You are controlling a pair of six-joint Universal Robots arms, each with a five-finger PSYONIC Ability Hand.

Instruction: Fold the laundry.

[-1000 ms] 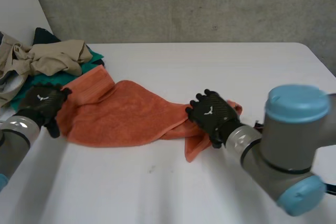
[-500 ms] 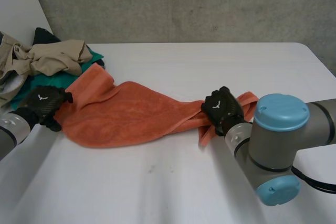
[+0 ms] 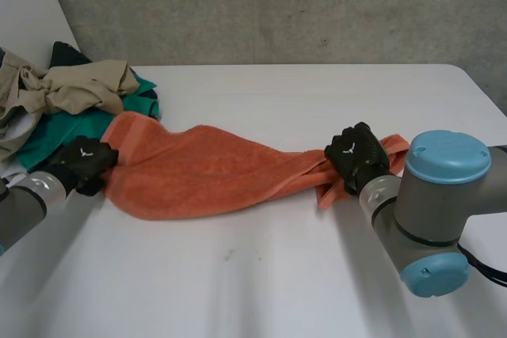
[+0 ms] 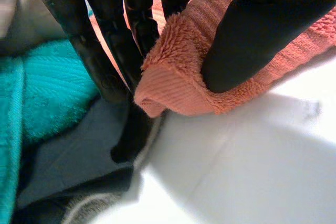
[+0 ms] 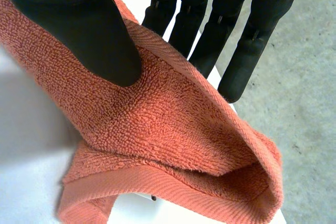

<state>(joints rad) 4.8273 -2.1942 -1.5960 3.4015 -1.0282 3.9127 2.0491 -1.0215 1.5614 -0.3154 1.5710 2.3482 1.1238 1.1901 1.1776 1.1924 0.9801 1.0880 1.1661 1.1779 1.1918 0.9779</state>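
Observation:
An orange towel (image 3: 206, 170) lies bunched and stretched across the white table (image 3: 261, 290) between my two hands. My left hand (image 3: 83, 161) pinches the towel's left end, near the pile of clothes. In the left wrist view the thumb (image 4: 262, 30) presses the towel's hemmed edge (image 4: 173, 85) against the fingers (image 4: 105, 40). My right hand (image 3: 358, 156) holds the towel's right end. There the thumb (image 5: 89, 30) clamps the towel (image 5: 173, 124) against the fingers (image 5: 231, 30), and a folded flap hangs below the hand.
A heap of laundry sits at the table's left edge: a beige garment (image 3: 75, 85) on top, teal cloth (image 3: 71, 126) and dark cloth beneath it. Teal cloth (image 4: 47, 87) and grey cloth (image 4: 73, 150) lie right beside my left hand. A concrete wall (image 3: 277, 5) stands behind the table.
Both hands have closed on the towel's ends. The right hand has moved right, pulling the towel out longer and flatter; the left hand has shifted slightly right and nearer.

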